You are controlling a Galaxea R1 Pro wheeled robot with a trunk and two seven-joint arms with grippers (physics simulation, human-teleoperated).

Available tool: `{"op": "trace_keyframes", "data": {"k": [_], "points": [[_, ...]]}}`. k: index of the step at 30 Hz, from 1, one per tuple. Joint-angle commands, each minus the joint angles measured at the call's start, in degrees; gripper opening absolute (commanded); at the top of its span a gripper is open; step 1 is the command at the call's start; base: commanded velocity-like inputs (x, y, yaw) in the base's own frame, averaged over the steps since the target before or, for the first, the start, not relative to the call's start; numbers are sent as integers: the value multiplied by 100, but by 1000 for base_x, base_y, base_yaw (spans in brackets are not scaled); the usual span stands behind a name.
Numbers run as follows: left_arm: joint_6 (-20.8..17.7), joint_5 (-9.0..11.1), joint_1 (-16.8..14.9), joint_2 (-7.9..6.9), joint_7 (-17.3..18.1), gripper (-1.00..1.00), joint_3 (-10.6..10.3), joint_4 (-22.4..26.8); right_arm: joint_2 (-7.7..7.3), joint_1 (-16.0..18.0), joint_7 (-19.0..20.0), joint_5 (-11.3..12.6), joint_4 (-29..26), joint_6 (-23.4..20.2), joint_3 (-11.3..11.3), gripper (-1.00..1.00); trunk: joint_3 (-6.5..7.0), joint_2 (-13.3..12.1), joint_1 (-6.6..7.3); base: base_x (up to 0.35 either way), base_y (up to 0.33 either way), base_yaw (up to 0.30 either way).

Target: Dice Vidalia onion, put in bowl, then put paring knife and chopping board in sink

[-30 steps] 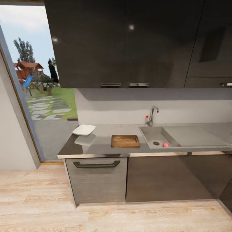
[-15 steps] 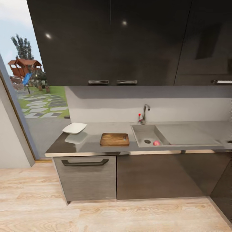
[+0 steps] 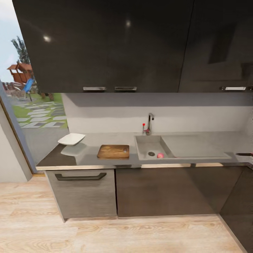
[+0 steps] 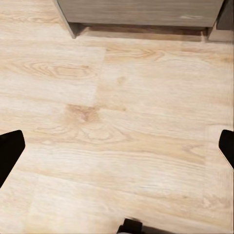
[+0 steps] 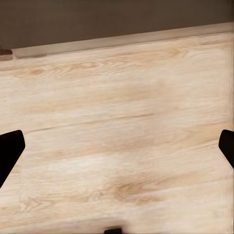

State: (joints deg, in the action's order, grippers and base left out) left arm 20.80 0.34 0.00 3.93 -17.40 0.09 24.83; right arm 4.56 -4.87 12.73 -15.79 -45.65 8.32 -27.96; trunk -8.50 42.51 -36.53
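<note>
The grey countertop [image 3: 109, 138] runs across the head view above dark cabinets. The brown chopping board [image 3: 113, 151] lies flat on it, left of the sink [image 3: 142, 144]. A small pinkish Vidalia onion [image 3: 160, 155] rests in the sink basin beside the drain. The white bowl [image 3: 71, 139] stands at the counter's left end. A thin dark object with a reddish end, probably the paring knife [image 3: 244, 154], lies at the counter's far right. My left gripper [image 4: 117, 151] and right gripper [image 5: 117, 151] are open over the wooden floor, far from the counter.
A tap [image 3: 149, 123] stands behind the sink, with a drainboard [image 3: 193, 146] to its right. Dark upper cabinets [image 3: 105, 45] hang above. A drawer front with a handle [image 3: 80, 176] sits under the bowl. A glass opening [image 3: 31, 105] to a garden is at the left.
The whole picture has slid leftward and the counter looks slightly nearer, so the camera has moved. The board, bowl and onion keep their places on the counter.
</note>
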Motion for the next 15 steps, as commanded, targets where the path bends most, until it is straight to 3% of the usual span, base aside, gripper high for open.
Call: {"op": "trace_keyframes", "data": {"k": [1,9,15], "points": [[12,4,0,2,-18,100,0,5,8,3,41,-56,-2,20,-34,100,-7,6,-2,0,-305,30],[12,2,0,1,-18,100,0,5,4,3,46,-56,4,17,-34,100,-7,6,-2,0,-305,184],[12,2,0,-4,-18,100,0,5,1,3,58,-56,4,18,-34,100,-7,6,-2,0,-305,58]]}}
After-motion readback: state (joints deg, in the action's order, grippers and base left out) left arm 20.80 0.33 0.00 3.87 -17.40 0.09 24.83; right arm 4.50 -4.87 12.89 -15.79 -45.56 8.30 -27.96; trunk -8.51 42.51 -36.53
